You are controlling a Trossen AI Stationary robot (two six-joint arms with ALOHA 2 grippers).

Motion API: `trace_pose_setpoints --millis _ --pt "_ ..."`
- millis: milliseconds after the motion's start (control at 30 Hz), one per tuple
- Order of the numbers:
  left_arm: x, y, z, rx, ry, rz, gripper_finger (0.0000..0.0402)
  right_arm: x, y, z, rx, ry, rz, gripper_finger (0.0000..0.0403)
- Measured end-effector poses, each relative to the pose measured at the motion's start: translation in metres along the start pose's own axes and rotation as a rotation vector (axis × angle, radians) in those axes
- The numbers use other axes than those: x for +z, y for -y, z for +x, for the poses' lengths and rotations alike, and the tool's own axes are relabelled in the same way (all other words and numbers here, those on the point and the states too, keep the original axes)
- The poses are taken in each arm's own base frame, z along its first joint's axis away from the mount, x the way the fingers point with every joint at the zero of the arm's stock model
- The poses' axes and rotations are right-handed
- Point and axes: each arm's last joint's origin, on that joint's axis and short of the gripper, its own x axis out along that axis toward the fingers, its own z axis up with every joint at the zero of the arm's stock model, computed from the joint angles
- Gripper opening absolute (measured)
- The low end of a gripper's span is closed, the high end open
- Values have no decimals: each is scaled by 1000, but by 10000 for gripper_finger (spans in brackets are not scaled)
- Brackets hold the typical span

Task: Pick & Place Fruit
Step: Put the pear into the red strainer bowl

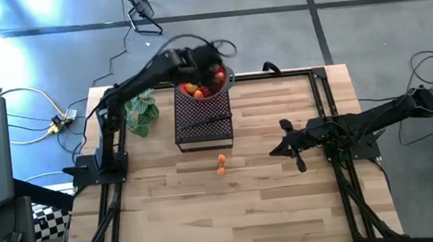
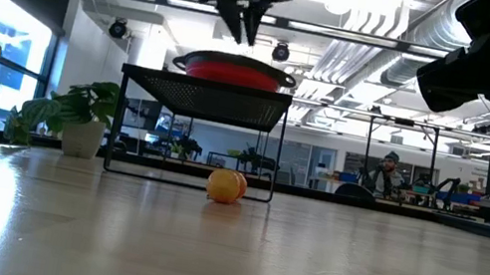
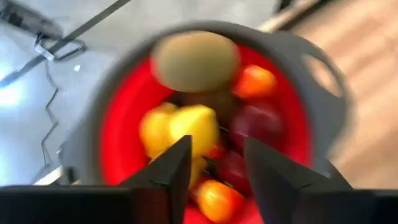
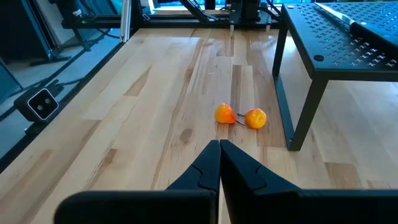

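Hovering left pincer (image 3: 214,171), fingers apart, above fruit (image 3: 186,127) in the bowl (image 3: 323,106).

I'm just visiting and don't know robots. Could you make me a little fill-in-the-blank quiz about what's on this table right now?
1. The left gripper hangs over a bowl whose inside is ____.
2. The bowl stands on a black ____ rack.
3. ____ small orange fruits lie on the table beside the rack.
4. The right gripper has its fingers ____.

Missing words: red; metal; Two; shut
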Motion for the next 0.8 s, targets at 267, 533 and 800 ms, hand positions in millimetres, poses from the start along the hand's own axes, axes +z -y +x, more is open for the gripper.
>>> trace_pose_setpoints --millis 267,533,800 --pt "-41 62 -34 -89 21 216 52 0 0 0 0 -3 0 3" --pt "-87 107 -75 -138 85 381 3 -3 0 0 -2 -29 -1 3" --pt "-137 144 -93 -216 106 479 4 -4 0 0 -3 -45 -1 3"
